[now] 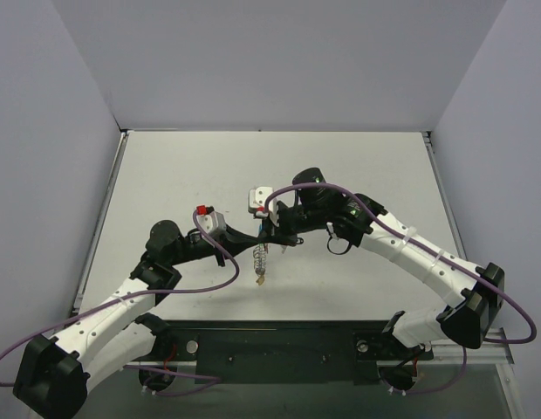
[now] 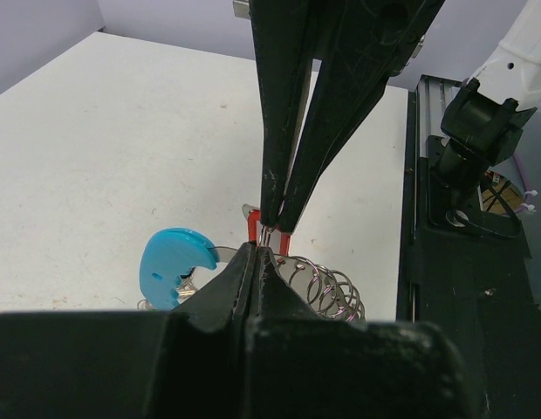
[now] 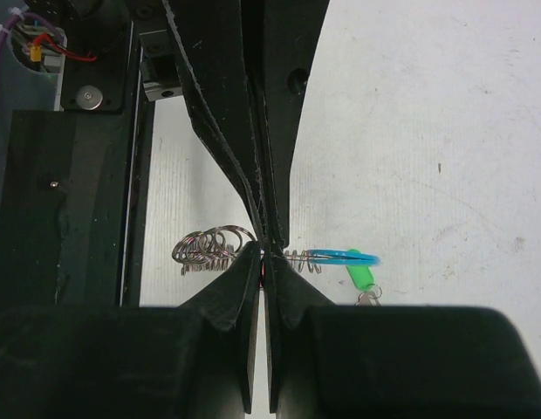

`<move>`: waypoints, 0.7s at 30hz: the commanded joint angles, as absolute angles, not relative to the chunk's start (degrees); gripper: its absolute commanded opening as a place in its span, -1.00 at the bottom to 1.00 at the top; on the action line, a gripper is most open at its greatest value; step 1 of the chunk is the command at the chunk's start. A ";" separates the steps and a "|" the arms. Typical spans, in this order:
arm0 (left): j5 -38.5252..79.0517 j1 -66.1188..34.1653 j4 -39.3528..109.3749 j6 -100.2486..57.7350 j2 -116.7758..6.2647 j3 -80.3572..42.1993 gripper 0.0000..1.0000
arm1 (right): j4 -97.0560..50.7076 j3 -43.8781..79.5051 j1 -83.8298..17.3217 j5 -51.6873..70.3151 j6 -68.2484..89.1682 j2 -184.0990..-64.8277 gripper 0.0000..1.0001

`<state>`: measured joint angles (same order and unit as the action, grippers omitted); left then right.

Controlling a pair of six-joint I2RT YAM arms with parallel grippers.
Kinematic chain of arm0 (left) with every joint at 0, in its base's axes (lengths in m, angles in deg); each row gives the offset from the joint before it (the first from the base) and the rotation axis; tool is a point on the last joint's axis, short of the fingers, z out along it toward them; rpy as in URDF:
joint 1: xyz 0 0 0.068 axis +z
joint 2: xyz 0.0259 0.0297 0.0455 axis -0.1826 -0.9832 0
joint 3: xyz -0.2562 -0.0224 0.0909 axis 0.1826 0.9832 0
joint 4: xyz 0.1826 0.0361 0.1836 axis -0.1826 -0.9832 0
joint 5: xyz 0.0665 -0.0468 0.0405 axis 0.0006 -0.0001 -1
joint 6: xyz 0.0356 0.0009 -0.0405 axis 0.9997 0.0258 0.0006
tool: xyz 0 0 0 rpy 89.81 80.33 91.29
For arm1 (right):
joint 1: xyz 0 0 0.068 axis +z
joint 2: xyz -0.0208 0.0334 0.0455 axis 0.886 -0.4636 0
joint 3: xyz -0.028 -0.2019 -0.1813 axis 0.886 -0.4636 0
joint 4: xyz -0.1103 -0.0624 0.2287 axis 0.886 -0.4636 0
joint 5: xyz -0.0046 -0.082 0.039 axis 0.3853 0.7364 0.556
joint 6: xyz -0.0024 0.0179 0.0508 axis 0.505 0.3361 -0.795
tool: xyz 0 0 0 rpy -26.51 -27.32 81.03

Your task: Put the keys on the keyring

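Note:
Both grippers meet tip to tip above the middle of the table. My left gripper (image 1: 260,237) (image 2: 257,251) is shut on the keyring's silvery chain (image 2: 330,290) (image 3: 209,249). The chain hangs below the tips (image 1: 260,262), with its light-blue tag (image 2: 170,260) (image 3: 345,256) beside them. My right gripper (image 1: 272,232) (image 3: 264,251) is shut on the key with the red tag (image 2: 251,227), pressed against the left tips. A green-tagged key (image 3: 362,273) shows just past the blue tag; I cannot tell whether it hangs from the chain.
The white table (image 1: 166,175) has grey walls on three sides. A black mounting rail (image 1: 279,349) runs along the near edge under both arm bases. Purple cables (image 1: 218,262) loop off each arm.

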<state>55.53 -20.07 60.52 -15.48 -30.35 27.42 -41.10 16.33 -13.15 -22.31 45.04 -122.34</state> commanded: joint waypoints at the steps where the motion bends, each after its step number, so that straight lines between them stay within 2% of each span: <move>1: 54.37 -19.54 64.02 -16.01 -30.30 23.38 -1.00 | -43.41 16.89 -12.28 -23.92 46.63 -119.85 -1.00; 21: 54.19 -19.36 64.20 -16.53 -30.30 23.38 -1.00 | -44.90 15.75 -11.93 -22.25 49.09 -119.41 -1.00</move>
